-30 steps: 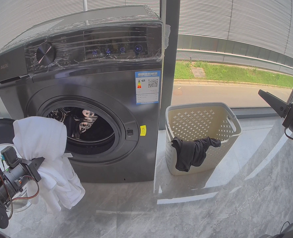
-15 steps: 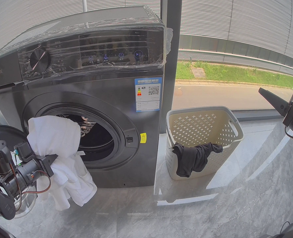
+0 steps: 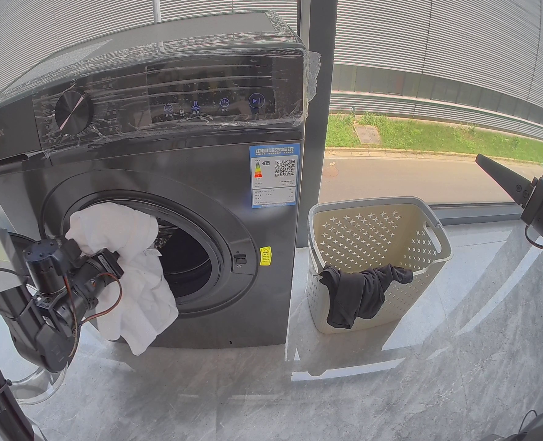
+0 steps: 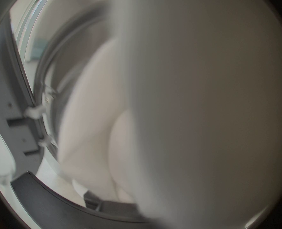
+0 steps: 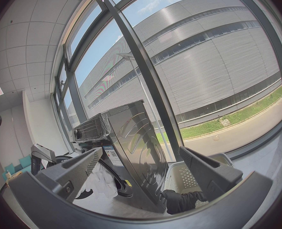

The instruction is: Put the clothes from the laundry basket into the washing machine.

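My left gripper (image 3: pixel 113 264) pinches the white cloth (image 3: pixel 133 289) at the opening of the washing machine (image 3: pixel 222 173). Much of it hangs outside, below the rim. If I release here, I think it may slide to the floor (image 3: pixel 345 387). My right gripper (image 5: pixel 141 163) is spread and empty, up at my right side. A black garment (image 3: pixel 357 289) hangs over the edge of the laundry basket (image 3: pixel 438 240). The cloth hides my left fingertips and most of the drum (image 3: pixel 182 258).

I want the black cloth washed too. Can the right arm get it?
Probably yes: the right gripper is open and empty, and the black cloth hangs over the basket's front rim, uncovered.
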{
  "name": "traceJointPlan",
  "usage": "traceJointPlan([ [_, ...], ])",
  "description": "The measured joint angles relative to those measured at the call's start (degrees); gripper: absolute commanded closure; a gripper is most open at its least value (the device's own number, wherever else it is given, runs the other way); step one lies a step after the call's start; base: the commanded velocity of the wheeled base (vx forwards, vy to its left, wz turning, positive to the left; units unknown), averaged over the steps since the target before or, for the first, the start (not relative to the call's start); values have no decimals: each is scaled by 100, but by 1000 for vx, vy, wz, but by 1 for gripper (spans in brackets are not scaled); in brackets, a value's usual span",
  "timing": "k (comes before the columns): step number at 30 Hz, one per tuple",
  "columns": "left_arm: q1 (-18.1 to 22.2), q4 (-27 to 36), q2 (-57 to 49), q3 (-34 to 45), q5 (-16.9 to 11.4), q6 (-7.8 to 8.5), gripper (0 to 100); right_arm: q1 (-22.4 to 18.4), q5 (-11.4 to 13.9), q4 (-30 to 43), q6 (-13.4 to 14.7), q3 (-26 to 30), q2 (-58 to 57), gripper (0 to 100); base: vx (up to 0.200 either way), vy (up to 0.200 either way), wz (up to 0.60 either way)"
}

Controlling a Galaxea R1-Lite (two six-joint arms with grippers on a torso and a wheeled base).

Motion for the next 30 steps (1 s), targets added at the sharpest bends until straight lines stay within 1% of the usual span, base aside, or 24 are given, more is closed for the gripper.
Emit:
traceJointPlan([
  [2,-134,-107,238,-100,83,-213,100,-20,0,0,0,-63,59,0,0,0,0],
  [6,-261,-150,711,-367,280,-484,100,-39,0,0,-2,-199,174,0,0,0,0],
  [7,-278,-151,818,-489,333,-575,100,-39,0,0,-5,-227,204,0,0,0,0],
  [8,-295,-156,959,-685,418,-720,100,-45,-2,-2,-7,-260,240,0,0,0,0],
  [9,-297,-156,1001,-749,445,-761,100,-45,0,-2,-7,-268,251,0,0,0,0],
  [11,-316,-156,1187,-1053,591,-936,100,-50,-2,0,-10,-299,297,0,0,0,0],
  [13,-322,-156,1345,-1337,725,-1075,100,-50,-2,0,-10,-321,330,0,0,0,0],
  [14,-327,-158,1456,-1545,827,-1191,100,-52,0,-2,-10,-332,351,0,0,0,0],
  [15,-327,-156,1488,-1606,862,-1231,100,-55,0,1,-10,-334,356,0,0,0,0],
  [18,-352,-161,1701,-2015,1047,-1545,100,-55,-2,0,-11,-347,402,0,0,0,0],
  [19,-366,-161,1758,-2102,1078,-1607,100,-56,0,-2,-13,-350,413,0,0,0,0],
  [20,-379,-161,1810,-2183,1104,-1635,100,-59,0,0,-16,-354,425,0,0,0,0],
  [21,-383,-156,1871,-2270,1117,-1629,100,-61,-2,0,-16,-362,441,0,0,0,0],
  [22,-391,-151,1919,-2352,1119,-1588,100,-61,0,-2,-13,-369,452,0,0,0,0],
  [24,-402,-151,2015,-2554,1108,-1424,100,-61,0,1,-11,-380,480,0,0,0,0],
  [26,-427,-151,2087,-2766,1084,-1308,100,-63,-2,0,-11,-397,505,0,0,0,0],
  [30,-477,-154,2219,-3295,1029,-1197,100,-66,-2,-2,-10,-413,546,0,0,0,0],
])
